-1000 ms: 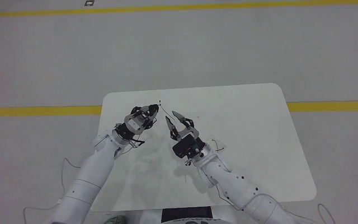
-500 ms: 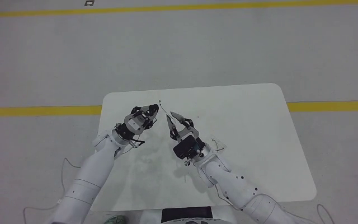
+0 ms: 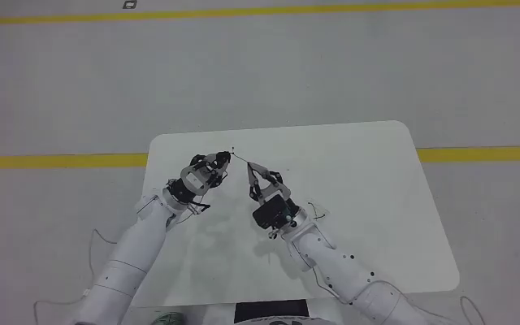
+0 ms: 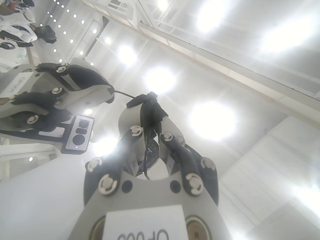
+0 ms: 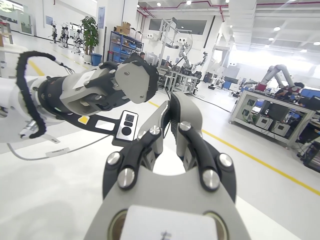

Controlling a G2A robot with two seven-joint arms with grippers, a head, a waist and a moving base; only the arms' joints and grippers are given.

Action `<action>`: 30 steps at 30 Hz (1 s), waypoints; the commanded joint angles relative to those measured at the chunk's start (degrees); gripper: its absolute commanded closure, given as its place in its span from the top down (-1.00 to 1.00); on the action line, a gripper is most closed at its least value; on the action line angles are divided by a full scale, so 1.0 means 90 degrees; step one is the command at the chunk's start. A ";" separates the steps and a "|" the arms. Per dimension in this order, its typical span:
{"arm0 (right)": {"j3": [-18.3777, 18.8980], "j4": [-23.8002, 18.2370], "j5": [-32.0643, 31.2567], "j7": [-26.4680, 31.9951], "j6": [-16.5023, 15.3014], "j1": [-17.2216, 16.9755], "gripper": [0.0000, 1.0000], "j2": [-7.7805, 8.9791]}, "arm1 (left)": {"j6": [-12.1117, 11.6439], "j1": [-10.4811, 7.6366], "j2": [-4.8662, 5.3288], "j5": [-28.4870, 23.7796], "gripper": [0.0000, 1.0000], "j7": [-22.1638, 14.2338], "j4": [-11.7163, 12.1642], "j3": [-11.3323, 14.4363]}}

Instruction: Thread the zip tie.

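Observation:
A thin black zip tie point(image 3: 240, 156) is held in the air above the white table point(image 3: 366, 171), between both grippers. My left gripper point(image 3: 219, 162) is shut on its head end point(image 4: 152, 96), with the rest of the strap running down between the fingers. My right gripper point(image 3: 250, 168) is shut on the free tail point(image 5: 167, 93), which stretches as a fine line point(image 4: 123, 94) from its fingertips to the head. In the right wrist view the left gripper point(image 5: 147, 86) sits just beyond my right fingertips point(image 5: 175, 101), a short gap apart.
Both grippers hover over the table's left half, near its far edge point(image 3: 244, 132). A small dark wire point(image 3: 315, 214) lies beside the right forearm. The table's right half point(image 3: 382, 211) is bare white surface.
My right gripper's fingers, spread wide a second ago, have closed onto the zip tie's tail, the gripper itself staying almost in place. The left gripper has held still.

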 commanded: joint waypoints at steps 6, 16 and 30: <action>0.0085 -0.0034 0.0000 0.0028 0.0083 -0.0042 -1.00 0.0057 | 0.0000 0.0000 0.0000 0.0000 -1.00 0.0000 0.0000 0.0000; 0.0031 -0.0043 0.0000 -0.0131 -0.0043 -0.0018 -1.00 0.0169 | 0.0000 0.0000 0.0000 0.0000 -1.00 0.0000 0.0000 0.0000; -0.1415 0.0326 0.0000 -0.0181 0.0422 0.1149 -1.00 0.0881 | 0.0000 0.0000 0.0000 0.0000 -1.00 0.0000 0.0000 0.0000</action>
